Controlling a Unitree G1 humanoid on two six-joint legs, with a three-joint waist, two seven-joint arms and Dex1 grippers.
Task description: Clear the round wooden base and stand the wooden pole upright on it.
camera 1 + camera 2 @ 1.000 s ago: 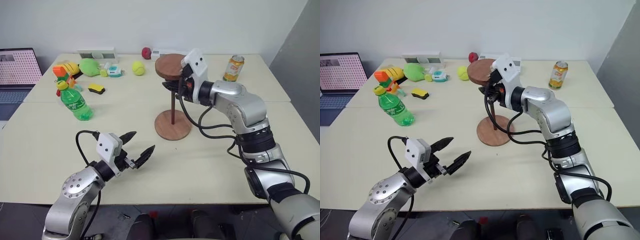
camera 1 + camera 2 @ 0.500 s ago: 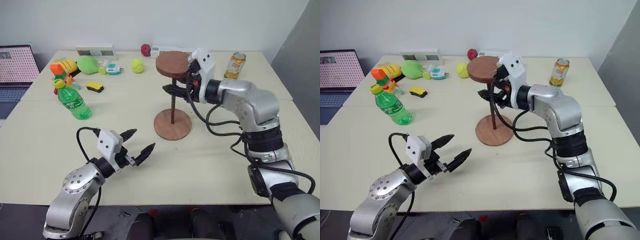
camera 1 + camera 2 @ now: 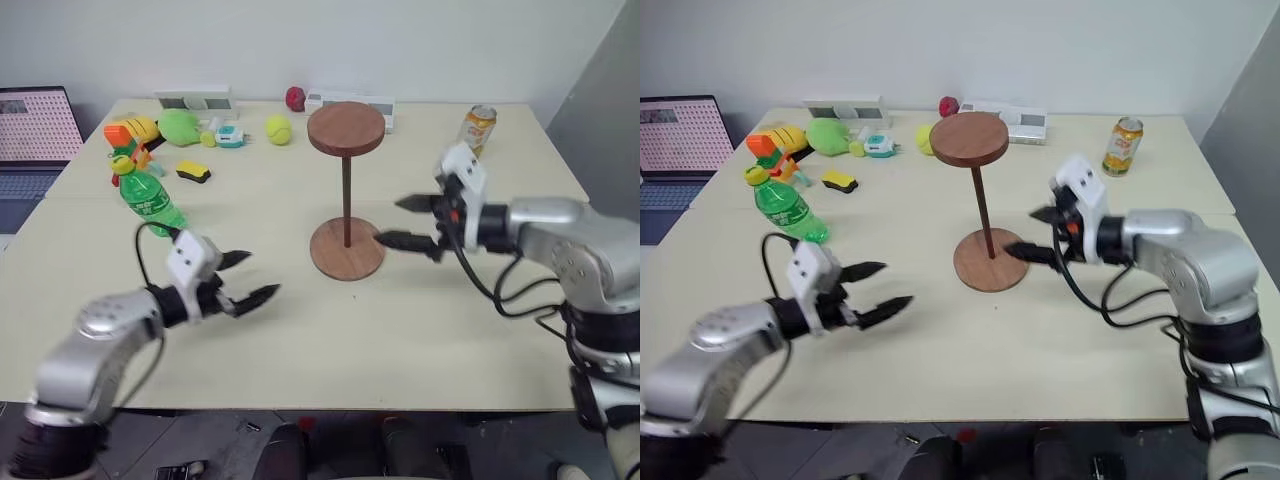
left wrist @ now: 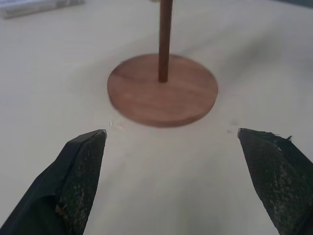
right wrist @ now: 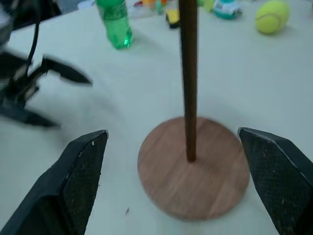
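One wooden pole [image 3: 346,198] upright on one round wooden base [image 3: 347,249]

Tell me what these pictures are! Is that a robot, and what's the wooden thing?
Yes, a robot with two arms. Two pictures come from cameras in its head, looking down at a table. The other two come from cameras on its wrists, peeking between the black fingers. The left claw and the right claw are both open and hold nothing. Between them a wooden pole stands upright on a round wooden base. Farther back lie a green bottle, a tennis ball and a drink can.
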